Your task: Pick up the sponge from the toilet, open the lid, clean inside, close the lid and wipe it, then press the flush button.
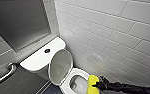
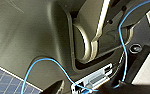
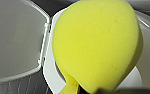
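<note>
Step in hand, by the look of it: cleaning inside bowl.
- Lid raised, leaning back toward tank; toilet bowl open.
- Right gripper: jaws clamped on sponge, which is squashed and bulging.
- Sponge over bowl's rim, on arm's side.
- Flush button on tank top, well apart from sponge.
- Next move probably calls for lowering sponge past rim and pressing it on ceramic without loosening grip.
</note>
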You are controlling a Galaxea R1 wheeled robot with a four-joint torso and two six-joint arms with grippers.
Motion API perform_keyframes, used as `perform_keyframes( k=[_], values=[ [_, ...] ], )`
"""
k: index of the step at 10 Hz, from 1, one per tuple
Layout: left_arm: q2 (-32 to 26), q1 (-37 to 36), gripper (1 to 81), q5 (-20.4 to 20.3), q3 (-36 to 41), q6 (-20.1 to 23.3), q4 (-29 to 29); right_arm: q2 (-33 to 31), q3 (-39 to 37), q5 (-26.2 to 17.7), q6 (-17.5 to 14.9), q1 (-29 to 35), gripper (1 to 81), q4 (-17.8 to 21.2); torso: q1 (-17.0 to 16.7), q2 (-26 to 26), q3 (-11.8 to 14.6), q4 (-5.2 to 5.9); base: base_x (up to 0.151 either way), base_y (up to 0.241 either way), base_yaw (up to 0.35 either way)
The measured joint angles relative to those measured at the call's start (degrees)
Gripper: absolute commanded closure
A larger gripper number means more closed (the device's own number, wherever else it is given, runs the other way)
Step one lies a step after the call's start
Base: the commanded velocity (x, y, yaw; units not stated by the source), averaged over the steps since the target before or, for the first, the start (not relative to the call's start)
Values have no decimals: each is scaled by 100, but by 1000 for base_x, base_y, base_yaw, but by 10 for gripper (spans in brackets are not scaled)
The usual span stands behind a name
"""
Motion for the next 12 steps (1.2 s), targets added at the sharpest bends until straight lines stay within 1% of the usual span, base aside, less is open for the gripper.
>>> perform_keyframes(
  k=[1,3,5,9,11,12],
  values=[
    [2,-22,10,-2,-9,0,2,24,-20,-50,9,83,811,0,2,2,-164,0,0,0,0],
    [55,-39,10,-7,-88,0,2,127,-52,-140,71,300,811,-6,5,5,-289,0,0,0,0],
    [121,-39,10,-13,-177,2,2,391,-221,-127,110,579,811,-4,7,7,-290,0,0,0,0],
    [129,-6,10,-16,-199,77,2,1214,-1197,-201,118,697,811,-4,7,7,-293,0,0,0,0],
    [155,-2,10,-13,-212,93,4,1705,-1517,-210,149,752,811,-1,7,7,-293,0,0,0,0],
    [160,9,10,-11,-218,107,2,1777,-1566,-251,151,790,811,0,7,7,-293,0,0,0,0]
  ],
)
